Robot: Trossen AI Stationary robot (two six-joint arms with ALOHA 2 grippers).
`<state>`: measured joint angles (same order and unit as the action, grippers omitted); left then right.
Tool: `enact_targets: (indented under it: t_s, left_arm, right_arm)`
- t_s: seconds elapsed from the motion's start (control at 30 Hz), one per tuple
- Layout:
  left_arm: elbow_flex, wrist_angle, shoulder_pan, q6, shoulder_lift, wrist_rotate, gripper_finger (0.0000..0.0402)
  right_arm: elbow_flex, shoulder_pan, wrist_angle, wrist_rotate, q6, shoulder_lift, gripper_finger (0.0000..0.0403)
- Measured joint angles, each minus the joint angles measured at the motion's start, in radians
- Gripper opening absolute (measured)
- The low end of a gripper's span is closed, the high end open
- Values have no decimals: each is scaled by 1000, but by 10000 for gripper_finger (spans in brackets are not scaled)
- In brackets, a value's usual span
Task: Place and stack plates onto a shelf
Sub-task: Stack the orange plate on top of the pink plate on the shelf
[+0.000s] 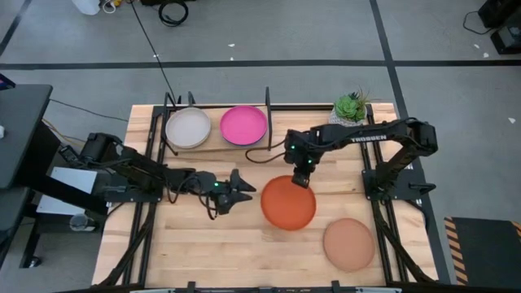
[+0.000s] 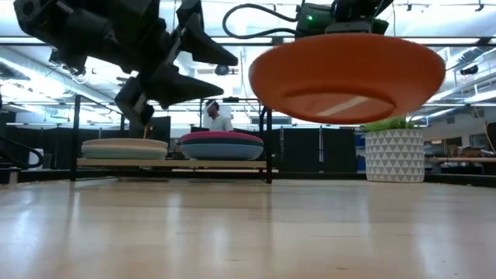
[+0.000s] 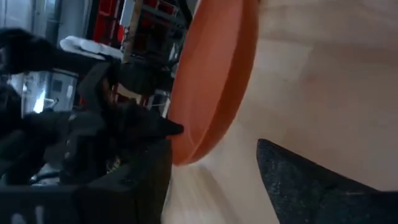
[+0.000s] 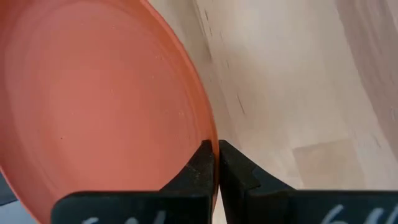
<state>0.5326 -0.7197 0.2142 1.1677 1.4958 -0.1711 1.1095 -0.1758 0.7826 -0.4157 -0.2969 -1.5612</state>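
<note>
Orange plate hangs off the bench, rim pinched by the right claw; shelf lies at ten o'clock. Left claw waits open beside it.

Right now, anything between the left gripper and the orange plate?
Nothing. In the high view, only bare tabletop separates the left gripper from the orange plate, held aloft by the right gripper.

Grey floor crossed by dark lines, cables lying loose; ceiling strip lights glow above dark cabinets behind.
</note>
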Motion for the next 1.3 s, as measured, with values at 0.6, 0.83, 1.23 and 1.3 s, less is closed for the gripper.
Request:
enact_targets:
  t_s: [0.6,0.83,1.23,1.3]
  left_arm:
    - [141,-94,-5,435,203,-8,173]
    - [138,-72,-14,454,203,0,100]
    - [140,-56,-35,370,201,45,77]
    - [141,-55,-34,363,200,23,77]
  right_arm:
    - [0,-5,-48,-36,-62,0,17]
    - [1,-5,-52,-38,-67,0,26]
    - [46,-20,-14,-42,-69,1,129]
    - [83,-28,40,-12,-58,9,149]
